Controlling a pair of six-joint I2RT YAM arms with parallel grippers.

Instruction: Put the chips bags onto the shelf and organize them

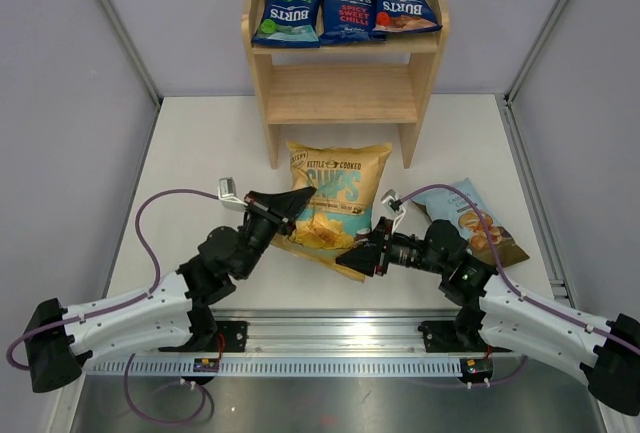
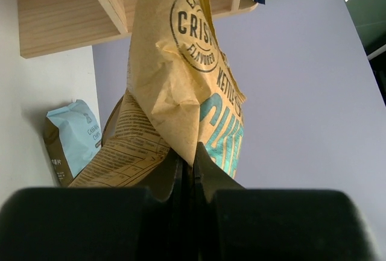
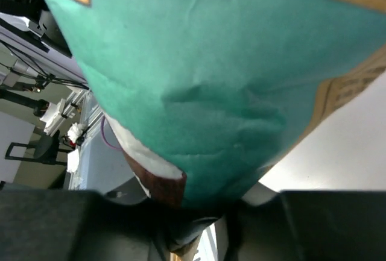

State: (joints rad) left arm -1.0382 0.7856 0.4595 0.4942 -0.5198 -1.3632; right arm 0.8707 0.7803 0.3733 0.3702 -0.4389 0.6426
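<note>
Two sets of fingers attend the tan bag [image 1: 335, 188], which sits between the arms, near the front of the shelf [image 1: 258, 73]. I cannot tell whether any part of it rests on the surface [image 1: 200, 153].

Left fingers [image 1: 300, 196]: pressed shut on a fold of the bag's left edge, as the left wrist view confirms. Right fingers [image 1: 358, 256]: at the lower right corner with bag material down between them. I cannot tell whether they have clamped.

Recommendation, in my judgement: verify the right hold before lifting, then carry level on both arms to the bare lower tier, since three Burts bags [image 1: 348, 13] fill the top. Enter bottom edge first, clear of the side panels, and release only once seated. A single pinch on crinkly film may slip.

Condition: tan, teal lettering, creased and twisted lengthwise, printed back panel showing. The light-blue bag [image 1: 470, 218] lies on the surface beside the right arm.
</note>
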